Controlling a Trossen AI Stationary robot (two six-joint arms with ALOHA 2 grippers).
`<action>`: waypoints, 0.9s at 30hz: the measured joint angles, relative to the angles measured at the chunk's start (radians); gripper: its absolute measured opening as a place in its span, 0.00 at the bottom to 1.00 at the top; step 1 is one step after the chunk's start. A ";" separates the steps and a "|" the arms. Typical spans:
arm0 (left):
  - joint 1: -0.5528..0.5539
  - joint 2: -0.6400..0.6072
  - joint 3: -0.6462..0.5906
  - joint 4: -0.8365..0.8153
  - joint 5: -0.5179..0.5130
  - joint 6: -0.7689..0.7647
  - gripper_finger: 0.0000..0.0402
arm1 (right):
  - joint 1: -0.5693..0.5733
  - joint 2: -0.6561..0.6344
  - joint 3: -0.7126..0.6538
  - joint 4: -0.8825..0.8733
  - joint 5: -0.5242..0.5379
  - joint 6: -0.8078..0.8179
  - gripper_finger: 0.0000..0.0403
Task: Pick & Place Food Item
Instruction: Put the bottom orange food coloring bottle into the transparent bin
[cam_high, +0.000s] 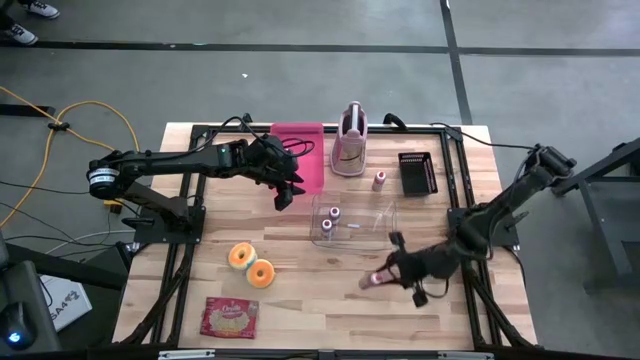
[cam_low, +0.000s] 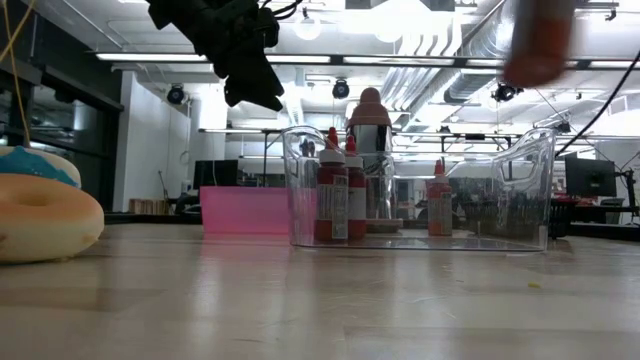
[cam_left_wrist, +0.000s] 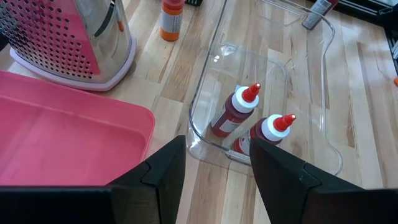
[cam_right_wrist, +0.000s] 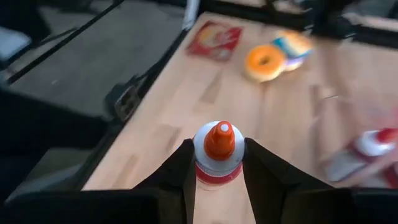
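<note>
My right gripper (cam_right_wrist: 217, 171) hangs over the table's near right part and is shut on a red sauce bottle (cam_high: 374, 281) with a white shoulder and a red cap (cam_right_wrist: 221, 140). In the low view this bottle (cam_low: 540, 40) shows blurred, high above the tabletop. A clear plastic bin (cam_high: 375, 222) at mid-table holds two more sauce bottles (cam_left_wrist: 235, 111), standing at its left end. A further bottle (cam_high: 379, 180) stands on the wood beyond the bin. My left gripper (cam_high: 284, 196) hovers open just left of the bin, holding nothing. My right gripper pinches the bottle's body (cam_right_wrist: 217, 177), just below the white shoulder, between its two fingers. The base sticks out past the fingertips, toward the table's left. The bottle is lifted clear of the table and tilted.
A pink tray (cam_high: 300, 150) and a metal grater (cam_high: 349, 140) stand at the far edge, with a black rack (cam_high: 416, 172) to their right. Two donuts (cam_high: 250, 265) and a snack packet (cam_high: 230, 317) lie near left. Bare wood lies between them and the bin.
</note>
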 joint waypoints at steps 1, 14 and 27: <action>0.000 0.000 0.000 0.000 0.000 0.000 0.43 | -0.021 -0.014 0.000 0.000 0.002 -0.008 0.24; 0.000 0.000 0.000 0.000 0.000 0.000 0.43 | -0.305 -0.063 0.000 0.001 -0.004 -0.130 0.24; 0.000 0.000 0.000 0.000 0.000 0.000 0.43 | -0.478 0.030 0.000 -0.007 0.013 -0.113 0.24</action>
